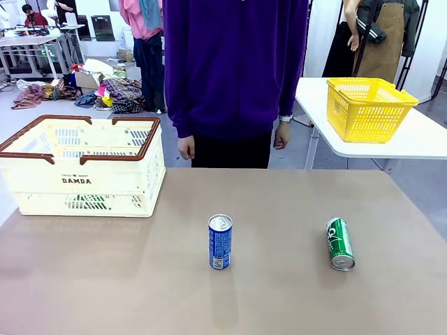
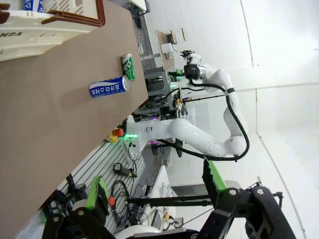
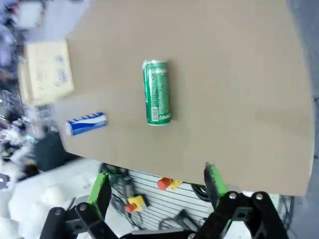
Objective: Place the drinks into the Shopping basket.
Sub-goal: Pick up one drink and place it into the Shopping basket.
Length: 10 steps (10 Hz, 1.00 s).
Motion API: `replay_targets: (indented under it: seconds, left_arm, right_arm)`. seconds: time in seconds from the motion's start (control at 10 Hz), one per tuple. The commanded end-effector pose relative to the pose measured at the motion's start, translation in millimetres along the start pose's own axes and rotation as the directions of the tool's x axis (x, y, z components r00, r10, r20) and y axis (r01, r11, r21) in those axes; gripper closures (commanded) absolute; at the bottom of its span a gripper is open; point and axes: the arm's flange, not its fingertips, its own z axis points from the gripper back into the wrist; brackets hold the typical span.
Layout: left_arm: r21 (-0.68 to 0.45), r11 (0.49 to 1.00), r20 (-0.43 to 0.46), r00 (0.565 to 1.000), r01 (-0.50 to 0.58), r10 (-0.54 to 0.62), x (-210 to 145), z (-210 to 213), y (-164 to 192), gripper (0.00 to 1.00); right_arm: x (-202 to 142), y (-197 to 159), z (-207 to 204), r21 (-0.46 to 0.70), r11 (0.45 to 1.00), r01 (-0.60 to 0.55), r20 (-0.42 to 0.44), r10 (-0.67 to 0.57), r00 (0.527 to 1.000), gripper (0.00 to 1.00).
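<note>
- The blue can stands upright on the brown table, just left of the middle of the front view, silver top up.
- The green can lies on its side at the lower right of that view. One silver end faces the camera, and it is well apart from the blue can.
- The Shopping basket sits at the left of the front view near the table's far edge. It is cream-white and slatted, with a brown rim and handles and "DAMDA" on its near wall. Something green shows through its lower slats, but I cannot tell what it is.
- Both cans rest outside the basket, on bare tabletop.
- The left gripper is at the bottom of the left wrist view, its green-padded fingers spread wide apart with nothing between them. It is off the table's edge, far from the cans at the upper left of that frame.
- The right gripper is at the bottom of the right wrist view, fingers likewise wide apart and empty. The green can lies on the table beyond it in the upper middle of the frame, untouched.
- A person in a purple sweater stands at the table's far side, top centre of the front view, hands hanging down.
- A yellow basket stands on a white table at the upper right.
</note>
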Motion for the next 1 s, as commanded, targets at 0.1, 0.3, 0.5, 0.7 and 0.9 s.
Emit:
replay_targets:
  seconds: [0.1,0.3,0.5,0.7,0.9]
  left_arm:
    - [-0.001,1.000,0.000,1.000,0.004,-0.004,-2.7,0.1,-0.4,0.00]
    - [-0.001,1.000,0.000,1.000,0.004,-0.004,-2.7,0.1,-0.4,0.00]
    - [-0.001,1.000,0.000,1.000,0.004,-0.004,-2.7,0.1,-0.4,0.00]
    - [-0.001,1.000,0.000,1.000,0.004,-0.004,-2.7,0.1,-0.4,0.00]
    - [-0.001,1.000,0.000,1.000,0.004,-0.004,-2.7,0.1,-0.4,0.00]
  right_arm:
    - [54.4,103.7,-112.5,-0.336,0.924,-0.182,-0.244,0.101,0.964,0.00]
    - [67.1,136.7,-168.4,-0.501,0.832,-0.239,-0.315,0.082,0.946,0.00]
    - [64.7,147.8,-210.5,-0.643,0.729,-0.234,-0.287,0.054,0.956,0.00]
    - [56.9,150.3,-200.2,-0.523,0.806,-0.276,-0.357,0.087,0.930,0.00]
    - [60.3,140.5,-217.6,-0.604,0.751,-0.267,-0.330,0.069,0.941,0.00]
